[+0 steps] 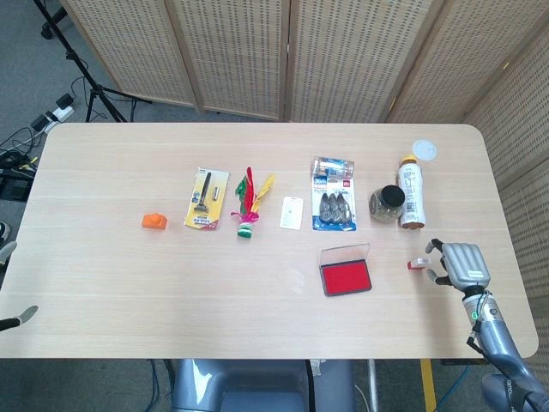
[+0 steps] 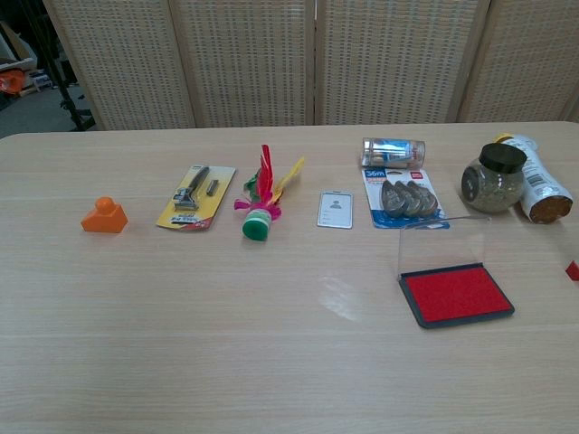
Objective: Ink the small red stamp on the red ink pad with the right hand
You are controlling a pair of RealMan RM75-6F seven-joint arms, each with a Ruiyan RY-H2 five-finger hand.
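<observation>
The small red stamp [image 1: 418,263] lies on the table right of the red ink pad [image 1: 346,276]; in the chest view only its red corner [image 2: 573,269] shows at the right edge, and the ink pad [image 2: 455,294] sits open with its clear lid up. My right hand [image 1: 461,263] hovers just right of the stamp, fingers spread toward it, holding nothing. Its fingertips [image 1: 435,248] sit very close to the stamp; contact cannot be told. Of my left hand, only a sliver [image 1: 17,318] shows at the left edge of the head view.
Behind the pad lie a correction-tape pack [image 1: 333,205], a glass jar [image 1: 387,203], a lying bottle [image 1: 411,192] and a white lid [image 1: 423,149]. A card [image 1: 292,213], a feather shuttlecock [image 1: 249,204], a razor pack [image 1: 207,198] and an orange block [image 1: 153,221] lie further left.
</observation>
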